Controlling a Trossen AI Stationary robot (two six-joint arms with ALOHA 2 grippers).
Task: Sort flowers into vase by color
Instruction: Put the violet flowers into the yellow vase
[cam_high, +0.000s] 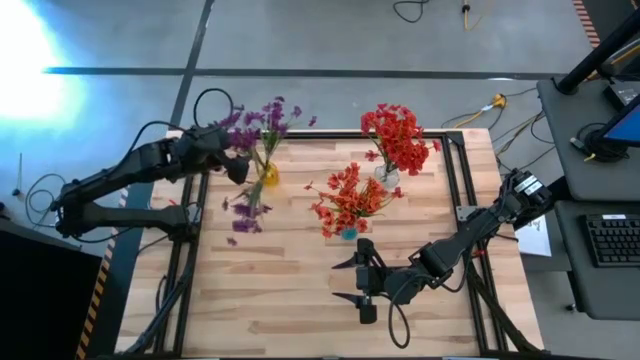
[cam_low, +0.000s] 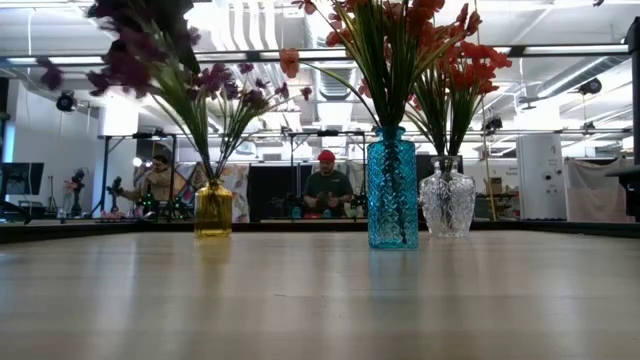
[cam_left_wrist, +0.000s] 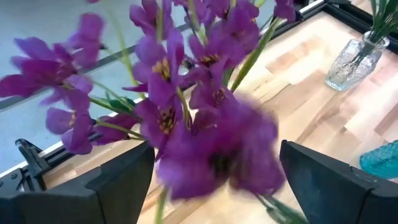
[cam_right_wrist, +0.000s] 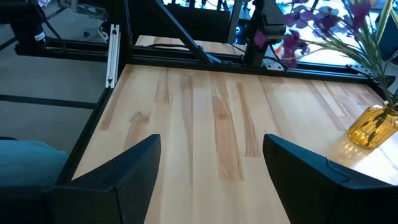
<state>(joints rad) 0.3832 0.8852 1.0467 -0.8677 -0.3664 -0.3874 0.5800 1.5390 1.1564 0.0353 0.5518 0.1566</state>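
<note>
High view: left gripper (cam_high: 237, 158) at the far left of the worktop (cam_high: 280, 305), right beside the purple flowers (cam_high: 262, 122). In the left wrist view, fingers (cam_left_wrist: 121, 177) spread wide with purple blossoms between them, pinching nothing as far as can be seen. Just beyond, a yellow vase (cam_high: 268, 176) holding every purple sprig in sight, one of them drooping low toward the near edge.

Right gripper (cam_high: 345, 281) well above bare wood at the near middle, spread and empty.

Further right, red flowers (cam_high: 347, 198) in a blue vase (cam_low: 392, 187), and more red flowers (cam_high: 397, 135) in a clear glass vase (cam_low: 447, 196) just beside it.

Judged nearly or fully done: purple apart from red, no vase with mixed colours, no loose sprig seen lying on the worktop. Perhaps only pulling the left gripper clear of the blossoms without dragging a stem out.
</note>
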